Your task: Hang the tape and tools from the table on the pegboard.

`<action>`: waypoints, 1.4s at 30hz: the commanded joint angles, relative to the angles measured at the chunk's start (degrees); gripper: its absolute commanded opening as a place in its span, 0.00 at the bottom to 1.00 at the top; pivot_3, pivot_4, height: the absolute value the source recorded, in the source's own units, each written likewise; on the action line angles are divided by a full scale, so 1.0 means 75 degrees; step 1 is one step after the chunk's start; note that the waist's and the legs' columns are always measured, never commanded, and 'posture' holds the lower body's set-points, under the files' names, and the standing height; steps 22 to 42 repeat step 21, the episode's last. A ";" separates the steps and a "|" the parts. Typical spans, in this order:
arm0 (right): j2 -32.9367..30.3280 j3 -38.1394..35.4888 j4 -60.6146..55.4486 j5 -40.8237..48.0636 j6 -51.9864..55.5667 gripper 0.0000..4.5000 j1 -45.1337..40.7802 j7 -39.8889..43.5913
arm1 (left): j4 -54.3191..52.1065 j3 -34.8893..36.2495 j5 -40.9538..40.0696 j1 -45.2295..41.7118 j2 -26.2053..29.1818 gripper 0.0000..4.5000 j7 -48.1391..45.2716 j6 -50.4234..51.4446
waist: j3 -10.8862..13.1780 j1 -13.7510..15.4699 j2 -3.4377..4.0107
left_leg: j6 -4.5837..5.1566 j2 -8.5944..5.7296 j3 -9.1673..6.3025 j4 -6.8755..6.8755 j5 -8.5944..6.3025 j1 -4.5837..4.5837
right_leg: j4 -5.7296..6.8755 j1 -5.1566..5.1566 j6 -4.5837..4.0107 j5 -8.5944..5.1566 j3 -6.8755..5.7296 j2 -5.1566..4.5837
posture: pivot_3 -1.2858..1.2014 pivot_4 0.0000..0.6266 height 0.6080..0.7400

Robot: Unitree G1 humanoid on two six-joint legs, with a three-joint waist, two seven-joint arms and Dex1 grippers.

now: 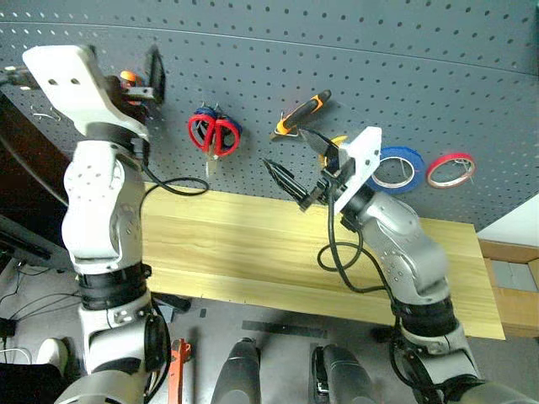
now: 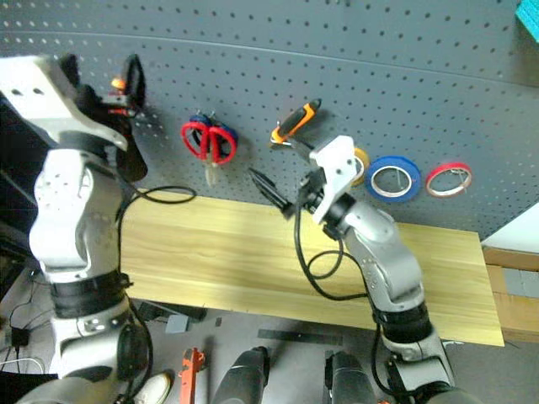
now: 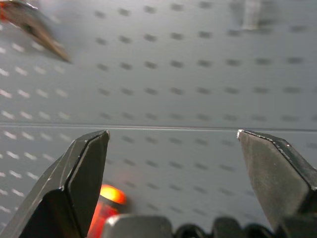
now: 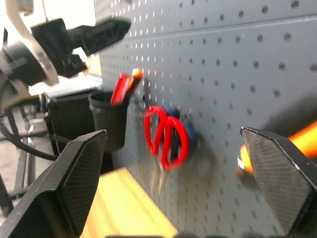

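Two grippers counted, both spread to full width and holding nothing: left gripper (image 3: 173, 135) raised against the pegboard (image 1: 337, 59), right gripper (image 4: 173, 133) aimed at the board lower down. Judged the wide, idle fingers sensible, since nothing of the task lay on the table (image 1: 236, 244) beneath them. Found the blue tape (image 1: 398, 151) on the board just to the right of the right gripper, slung by its centre hole over a hook so that it could not roll off. Counted three tape rings in all: a yellow ring (image 2: 361, 160) partly hidden behind the right wrist plate, the blue one, then a red ring (image 1: 450, 156) farthest out. Counted two pairs of scissors between the grippers, the red-handled scissors (image 1: 213, 135) hooked through a loop, blades hanging down, over the blue-handled scissors (image 1: 237, 130) behind. Spotted one pair of long-nosed pliers (image 1: 301, 114) just above the right gripper's fingers, handles tilted up, hung on the board. Noted one black cup (image 4: 109, 124) fixed to the board near the left gripper, orange and red handles poking out. Judged the hanging finished, or nearly so.
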 commanded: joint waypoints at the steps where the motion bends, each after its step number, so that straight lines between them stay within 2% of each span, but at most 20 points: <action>1: -0.0307 -0.0259 -0.0998 0.0024 0.0308 1.00 0.0832 -0.0271 | -0.1280 -0.0434 -0.0315 0.0692 -0.0606 0.99 0.0269 0.0714 | -0.0120 -0.0004 -0.0005 | 0.0000 0.0000 0.0001 0.0001 -0.0001 0.0002 | 0.0003 0.0003 0.0000 0.0000 0.0003 -0.0001 | 0.60 0.20 1.00; 5: -0.0572 -0.0382 -0.1029 -0.0695 0.0261 1.00 0.1693 -0.0934 | -0.1593 -0.1134 -0.0337 0.1906 -0.1255 0.99 0.0200 0.1180 | -0.0278 -0.0017 0.0002 | 0.0001 -0.0001 0.0008 0.0003 0.0000 0.0020 | 0.0007 0.0016 0.0000 0.0000 0.0012 0.0002 | 0.59 0.17 1.00; 7: -0.0635 -0.0419 -0.0704 -0.1220 0.0127 1.00 0.2082 -0.1366 | -0.1345 -0.1448 -0.0179 0.2593 -0.1626 0.99 0.0401 0.1500 | -0.0330 -0.0026 0.0012 | 0.0005 -0.0001 0.0014 0.0002 -0.0001 0.0048 | 0.0004 0.0040 0.0000 0.0000 0.0018 0.0003 | 0.59 0.15 1.00; 8: -0.0629 -0.0437 -0.0494 -0.1469 0.0082 1.00 0.2258 -0.1607 | -0.1141 -0.1557 -0.0104 0.2880 -0.1823 0.99 0.0507 0.1616 | -0.0358 -0.0029 0.0012 | 0.0011 -0.0002 0.0018 -0.0004 -0.0004 0.0101 | 0.0000 0.0092 0.0000 0.0000 0.0020 0.0003 | 0.59 0.14 1.00; 11: -0.0514 -0.0431 0.0093 -0.1961 -0.0021 1.00 0.2643 -0.2111 | -0.0468 -0.1931 0.0419 0.3384 -0.1873 0.99 0.0463 0.1462 | -0.0538 -0.0039 0.0024 | 0.0031 0.0000 0.0021 -0.0013 -0.0015 0.0151 | -0.0014 0.0139 0.0001 -0.0002 0.0024 0.0009 | 0.59 0.10 1.00; 16: -0.0011 -0.0825 0.0957 -0.2046 0.0023 1.00 0.2846 -0.2728 | 0.0631 -0.1808 0.0628 0.3706 -0.1865 0.99 0.0110 0.1058 | -0.0739 -0.0064 0.0072 | 0.0047 0.0000 0.0023 -0.0009 -0.0004 0.0168 | -0.0027 0.0166 0.0001 0.0008 0.0029 0.0016 | 0.58 0.04 1.00; 20: 0.0167 -0.1130 0.1556 -0.2115 -0.0228 1.00 0.2815 -0.2989 | 0.0952 -0.1725 0.0615 0.3824 -0.1643 0.99 -0.0426 0.0745 | -0.0948 -0.0070 0.0091 | 0.0052 0.0000 0.0027 -0.0022 -0.0007 0.0264 | -0.0079 0.0273 0.0011 0.0009 0.0028 0.0017 | 0.59 0.01 1.00; 42: 0.0200 -0.1145 0.1650 -0.2159 -0.0251 1.00 0.2798 -0.3041 | 0.1033 -0.1685 0.0602 0.3837 -0.1606 0.99 -0.0494 0.0777 | -0.0948 -0.0070 0.0091 | 0.0052 0.0000 0.0027 -0.0022 -0.0007 0.0265 | -0.0080 0.0273 0.0014 0.0008 0.0028 0.0018 | 0.59 0.00 1.00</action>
